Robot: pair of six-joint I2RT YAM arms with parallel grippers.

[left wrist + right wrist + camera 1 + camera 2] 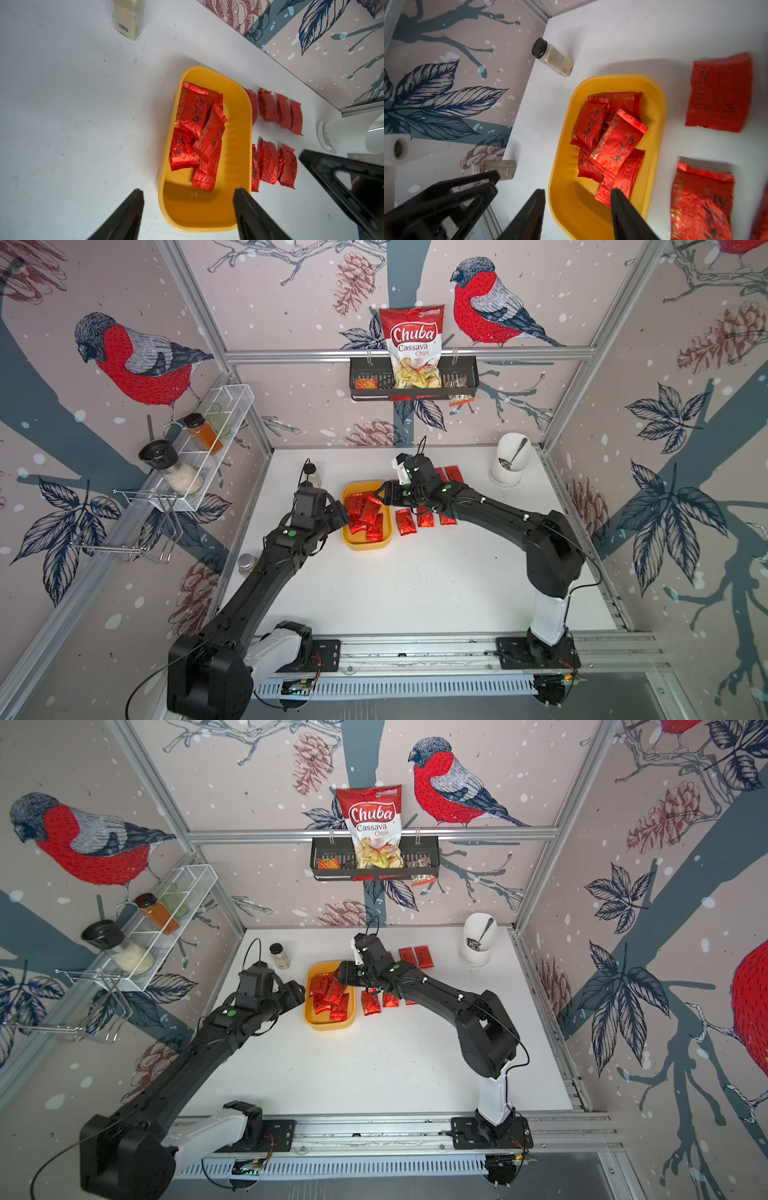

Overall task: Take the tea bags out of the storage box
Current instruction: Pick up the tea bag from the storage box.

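Left jaws: spread wide, released, nothing between them. They hang by the front-left part of the storage box [197, 207]. In the wrist view one tip shows over bare surface [72, 124] outside the box wall and the other over the box rim. No contact that I can make out.

Right jaws: parted, narrower than the left pair, grasping nothing. In the wrist view one tip overlaps the end of one of the tea bags [623, 178] lying in the box. Not touching: well above it. In both top views these jaws sit over the box's back-right rim.

Writing: the tea bags are red foil with dark Chinese characters; one in the box reads 骏眉. The chips bag [411, 344] reads "Chuba Cassava Chips". A spice jar [127, 18] carries a barcode.

Containers: the storage box is yellow-orange and lidless, left of the surface's middle toward the back edge, with about five tea bags piled crosswise inside. The other tea bags lie flat on the surface just right of the box, in two short rows. The black basket [357, 366] on the back wall holds the chips bag and small snack packets. A white holder [509, 472] at the back-right corner holds a metal spoon.
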